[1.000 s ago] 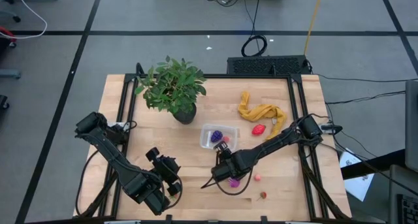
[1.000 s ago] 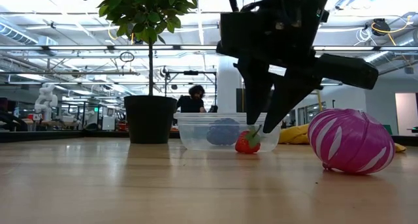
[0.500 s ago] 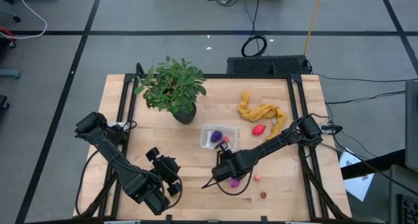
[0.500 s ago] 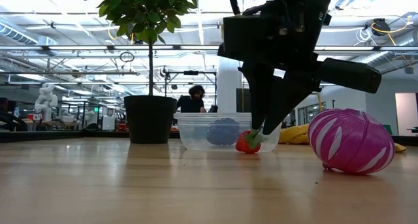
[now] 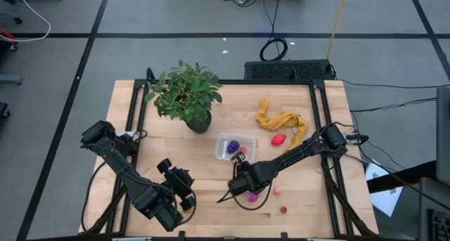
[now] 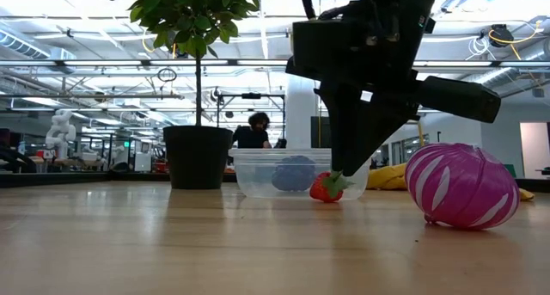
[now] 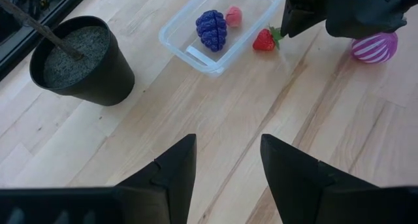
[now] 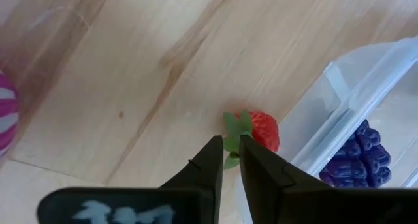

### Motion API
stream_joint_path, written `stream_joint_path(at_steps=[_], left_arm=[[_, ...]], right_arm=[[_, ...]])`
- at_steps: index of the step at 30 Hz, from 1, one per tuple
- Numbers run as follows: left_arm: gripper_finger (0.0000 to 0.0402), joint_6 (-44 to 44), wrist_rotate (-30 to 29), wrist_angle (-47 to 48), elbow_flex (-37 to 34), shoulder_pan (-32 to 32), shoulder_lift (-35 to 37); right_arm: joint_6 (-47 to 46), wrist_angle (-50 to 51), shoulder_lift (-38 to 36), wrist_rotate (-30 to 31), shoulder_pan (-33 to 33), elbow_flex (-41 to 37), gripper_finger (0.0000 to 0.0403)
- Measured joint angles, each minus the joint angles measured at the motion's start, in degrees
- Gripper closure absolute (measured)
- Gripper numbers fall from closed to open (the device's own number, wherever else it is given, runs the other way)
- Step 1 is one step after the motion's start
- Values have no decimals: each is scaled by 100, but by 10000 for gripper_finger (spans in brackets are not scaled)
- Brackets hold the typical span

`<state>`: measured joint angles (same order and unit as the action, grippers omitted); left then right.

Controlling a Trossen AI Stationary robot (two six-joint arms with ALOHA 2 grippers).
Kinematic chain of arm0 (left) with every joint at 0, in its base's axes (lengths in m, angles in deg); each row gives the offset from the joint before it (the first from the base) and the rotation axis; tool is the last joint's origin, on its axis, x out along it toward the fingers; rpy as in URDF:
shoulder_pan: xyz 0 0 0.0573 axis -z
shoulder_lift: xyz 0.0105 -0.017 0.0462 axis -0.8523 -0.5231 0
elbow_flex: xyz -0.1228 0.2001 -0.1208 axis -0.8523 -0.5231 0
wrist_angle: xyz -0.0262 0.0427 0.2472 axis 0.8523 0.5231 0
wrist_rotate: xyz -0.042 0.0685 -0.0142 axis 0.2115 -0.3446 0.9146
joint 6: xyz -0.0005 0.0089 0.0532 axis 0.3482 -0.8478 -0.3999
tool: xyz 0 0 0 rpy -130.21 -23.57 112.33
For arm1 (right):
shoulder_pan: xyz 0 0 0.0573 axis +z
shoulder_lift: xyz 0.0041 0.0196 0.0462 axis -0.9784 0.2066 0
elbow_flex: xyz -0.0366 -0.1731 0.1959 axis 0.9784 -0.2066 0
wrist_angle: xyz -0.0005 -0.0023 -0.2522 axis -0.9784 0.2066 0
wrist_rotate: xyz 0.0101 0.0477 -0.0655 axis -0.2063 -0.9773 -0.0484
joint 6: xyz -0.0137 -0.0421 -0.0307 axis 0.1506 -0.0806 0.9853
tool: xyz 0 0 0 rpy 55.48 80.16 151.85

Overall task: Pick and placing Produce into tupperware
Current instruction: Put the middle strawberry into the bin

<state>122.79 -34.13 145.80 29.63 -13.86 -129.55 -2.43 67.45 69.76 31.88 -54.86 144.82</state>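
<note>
From above, the right tool (image 5: 240, 172) hides what it works on; its own wrist view shows the two dark fingers (image 8: 210, 164) drawn nearly together, pinching the green leafy cap of a small red toy strawberry (image 8: 260, 130) that lies on the wooden bench (image 8: 130, 74) just beside the outer wall of the small clear plastic rectangular container (image 8: 366, 87). The low view confirms the strawberry rests on the bench surface, in front of the container, with the fingertips meeting at its cap.

The left wrist view looks into the container and shows two pieces inside it: a dark purple bumpy toy fruit (image 7: 211, 29) and a small pink one (image 7: 233, 16). From above, both show there too.

A magenta-and-white striped toy fruit (image 6: 462, 186) lies on the bench close beside the right tool.

The left tool (image 7: 225, 168) hangs over the near part of the bench, well apart from the container, fingers spread with a clear gap, holding nothing.
</note>
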Motion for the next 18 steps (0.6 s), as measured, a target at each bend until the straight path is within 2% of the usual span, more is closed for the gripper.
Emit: stream_joint_path(at_steps=[7,14,18], left_arm=[[225,0,0,0,0,0,0],[225,0,0,0,0,0,0],[225,0,0,-2,0,0,0]], right_arm=[[-35,-8,0,7,0,0,361],[0,-35,0,37,14,0,397],[-7,-39,-2,43,15,0,397]])
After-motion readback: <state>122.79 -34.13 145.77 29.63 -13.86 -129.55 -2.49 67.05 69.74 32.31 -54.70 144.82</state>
